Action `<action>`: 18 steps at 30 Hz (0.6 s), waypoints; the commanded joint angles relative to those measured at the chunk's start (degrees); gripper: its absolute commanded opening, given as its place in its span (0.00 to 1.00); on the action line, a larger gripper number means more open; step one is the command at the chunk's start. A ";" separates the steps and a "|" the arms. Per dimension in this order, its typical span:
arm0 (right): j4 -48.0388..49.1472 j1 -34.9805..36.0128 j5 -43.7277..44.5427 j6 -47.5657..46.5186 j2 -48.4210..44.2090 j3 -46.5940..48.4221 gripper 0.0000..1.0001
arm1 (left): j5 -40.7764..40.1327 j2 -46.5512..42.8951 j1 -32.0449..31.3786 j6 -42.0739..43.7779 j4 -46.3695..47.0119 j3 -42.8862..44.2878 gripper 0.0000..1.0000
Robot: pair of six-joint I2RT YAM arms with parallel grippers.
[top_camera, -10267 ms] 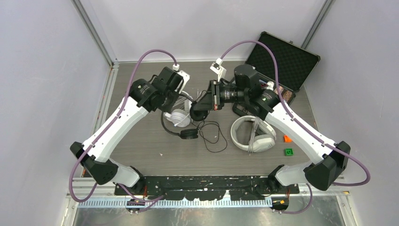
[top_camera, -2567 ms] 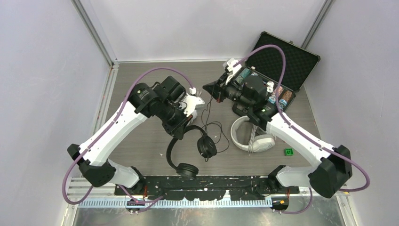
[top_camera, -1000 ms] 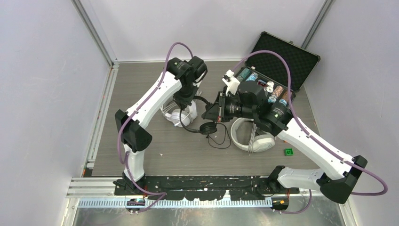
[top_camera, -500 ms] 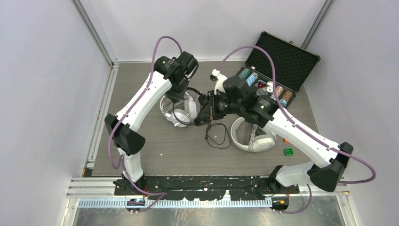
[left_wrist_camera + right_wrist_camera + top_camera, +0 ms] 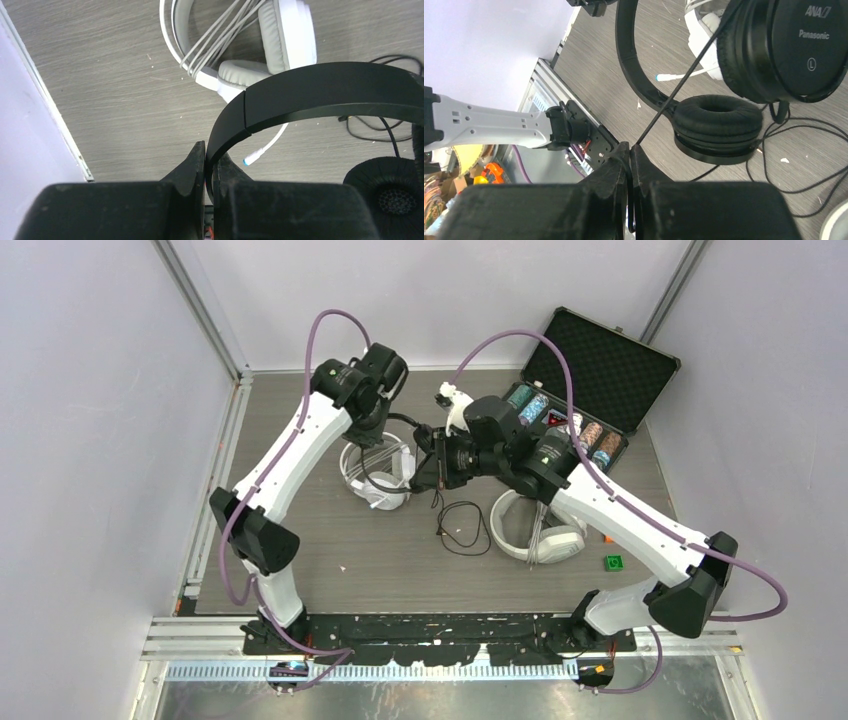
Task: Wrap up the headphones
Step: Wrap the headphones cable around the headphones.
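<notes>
The black headphones hang off the table between my two arms. In the left wrist view my left gripper (image 5: 210, 152) is shut on the black headband (image 5: 325, 90), and one black ear cup (image 5: 392, 192) hangs lower right. In the right wrist view my right gripper (image 5: 630, 146) is shut on the thin black cable (image 5: 684, 85), which runs taut up past the two ear cups (image 5: 796, 45). From above, the left gripper (image 5: 377, 438) and right gripper (image 5: 424, 480) stand close together over one white headset (image 5: 378, 480). The rest of the black cable (image 5: 465, 528) lies looped on the table.
A second white headset (image 5: 535, 525) lies right of centre under the right arm. The open black case (image 5: 600, 370) with coloured chips stands at the back right. A small green block (image 5: 614, 561) and an orange one (image 5: 606, 537) lie near the right arm.
The left arm has carried the black headphones toward the back, still off the table. The right gripper has come down a little with the cable, now pulled taut.
</notes>
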 commanded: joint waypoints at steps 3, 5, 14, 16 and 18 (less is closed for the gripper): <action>9.85 1.17 -3.92 2.53 -1.74 -4.98 0.12 | -0.51 -4.36 1.98 -4.41 9.30 0.08 0.00; 10.78 1.17 -3.43 2.78 -1.85 -5.52 0.12 | -0.70 -4.55 2.20 -4.67 9.55 0.00 0.00; 17.72 1.23 2.97 0.71 -4.79 -10.87 0.19 | 3.17 -7.20 3.56 -7.18 13.22 -2.13 0.00; 19.80 1.16 4.51 0.02 -5.65 -11.95 0.21 | 3.15 -7.72 3.59 -7.45 13.61 -2.49 0.00; 20.87 1.17 7.03 -1.07 -6.31 -12.52 0.21 | 3.30 -8.17 3.64 -7.66 14.01 -2.77 0.00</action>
